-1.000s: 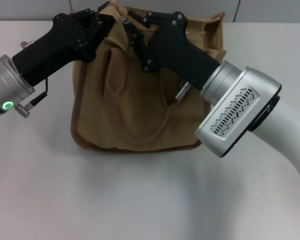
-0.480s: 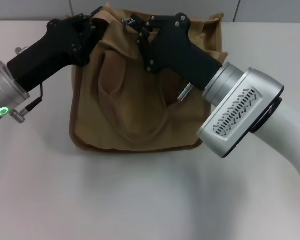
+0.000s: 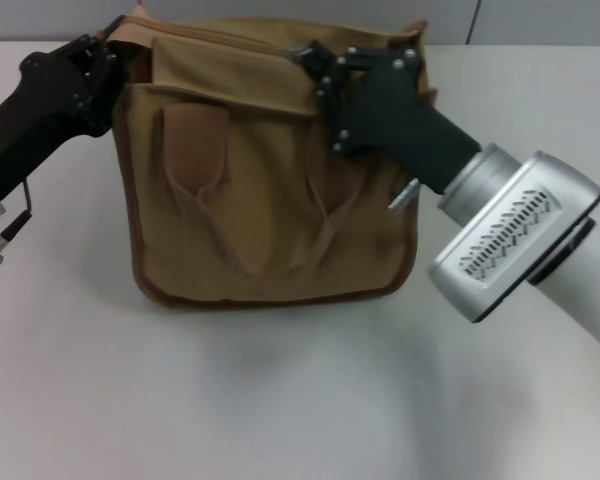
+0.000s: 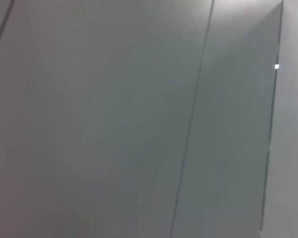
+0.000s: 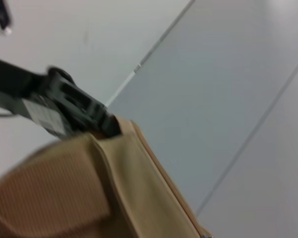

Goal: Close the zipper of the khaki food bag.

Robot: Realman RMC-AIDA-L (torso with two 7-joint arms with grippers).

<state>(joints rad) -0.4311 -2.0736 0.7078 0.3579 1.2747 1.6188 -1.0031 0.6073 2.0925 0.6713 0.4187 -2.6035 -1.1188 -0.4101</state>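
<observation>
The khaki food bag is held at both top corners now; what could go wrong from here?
1. The left gripper holds only the top corner of the khaki food bag; the fabric could slip out when the zipper is pulled.
2. The right gripper sits at the top edge, but the zipper's pull tab cannot be made out, so it may lose or miss it.
3. The bag stands upright and could tip.

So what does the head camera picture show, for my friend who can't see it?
A khaki food bag stands on a white table. The left gripper is at its top left corner, and the right gripper is on its top edge near the right.
</observation>
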